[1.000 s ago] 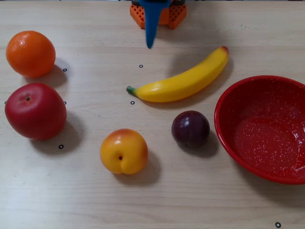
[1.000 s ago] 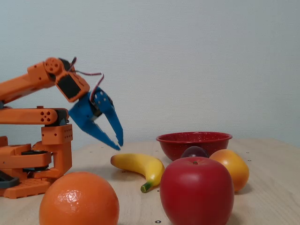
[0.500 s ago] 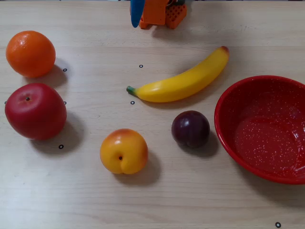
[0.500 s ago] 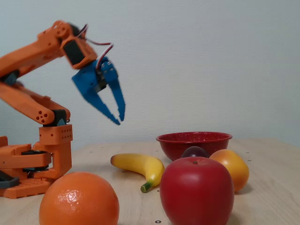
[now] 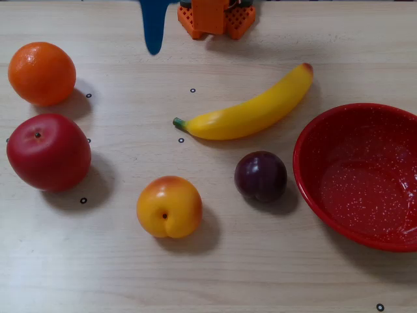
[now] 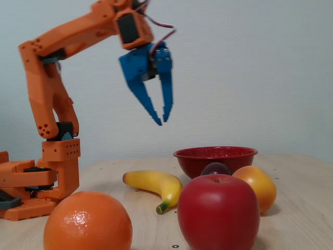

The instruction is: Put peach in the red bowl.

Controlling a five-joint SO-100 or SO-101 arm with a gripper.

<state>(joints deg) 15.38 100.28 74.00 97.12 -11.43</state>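
Since the earlier frames only the arm has shifted: the blue gripper (image 6: pixel 162 120) has risen higher above the table and shifted a little sideways, while every fruit lies where it did. The peach (image 5: pixel 169 207) rests on the wooden table (image 5: pixel 260 274) toward its near edge in the top-down fixed view, a little left of centre, its dark stem dimple facing up; in the low side fixed view it (image 6: pixel 258 188) peeks out from behind the apple. The red bowl (image 5: pixel 306 176) sits at the right edge of the table, apart from the peach, and nothing lies in the part of it that shows. Between peach and bowl lies the dark plum (image 5: pixel 260 176), just beside the bowl's rim. A banana (image 5: pixel 247 111) lies aslant beyond the plum, toward the far edge. Near the left edge, the red apple (image 5: pixel 48 151) sits well apart from the peach, with the orange (image 5: pixel 42 73) just beyond it. The gripper hangs high in the air with its two pointed fingers spread slightly, tips close together but not meeting; it holds nothing and touches nothing. From above, only a blue finger (image 5: pixel 154 29) shows at the far edge, beside the orange arm base (image 5: pixel 215 16).
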